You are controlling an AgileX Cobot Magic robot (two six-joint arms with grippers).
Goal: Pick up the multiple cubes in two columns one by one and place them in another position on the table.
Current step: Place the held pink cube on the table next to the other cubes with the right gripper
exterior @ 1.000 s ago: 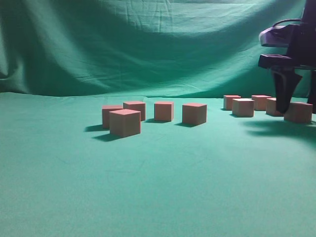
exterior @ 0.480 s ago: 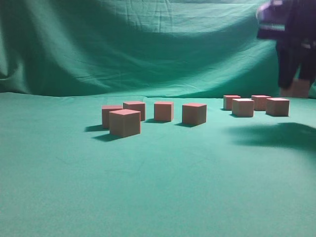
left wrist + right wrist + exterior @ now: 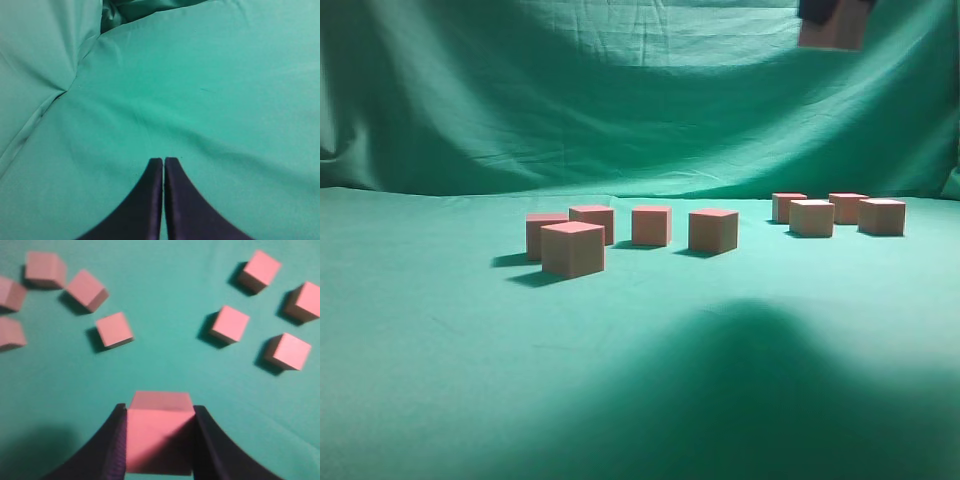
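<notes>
Exterior view: a held cube (image 3: 833,30) hangs at about 1 o'clock, at the very top edge, well above the surface (image 3: 440,350). Only a dark scrap of the right hand (image 3: 817,10) shows above it. The cube is pinkish-red and plain, slightly blurred. On the surface stand five cubes (image 3: 572,248) in a loose group just left of centre, with lighter tops and duller sides; the nearest one sits in front of the rest. Four more cubes (image 3: 811,216) stand close together toward 3 o'clock, farther back. The surface is smooth teal-green cloth, with a broad dark shadow across its lower half from centre toward 5 o'clock. Behind it hangs a wrinkled green backdrop (image 3: 570,90).

Left wrist view: the left hand (image 3: 163,165) is at 6 o'clock, its two dark fingers (image 3: 147,200) pressed together with only a hairline gap, holding nothing. Beneath it is bare green cloth, creased and folded toward 10 and 12 o'clock.

Right wrist view: the right hand grips the held cube at 6 o'clock, one dark finger (image 3: 112,450) against each side face. Its top face is lighter pink, its front face a fuller red. Far below, four cubes lie at 1 to 3 o'clock and five at 9 to 11 o'clock, each casting a dark shadow on the cloth.
</notes>
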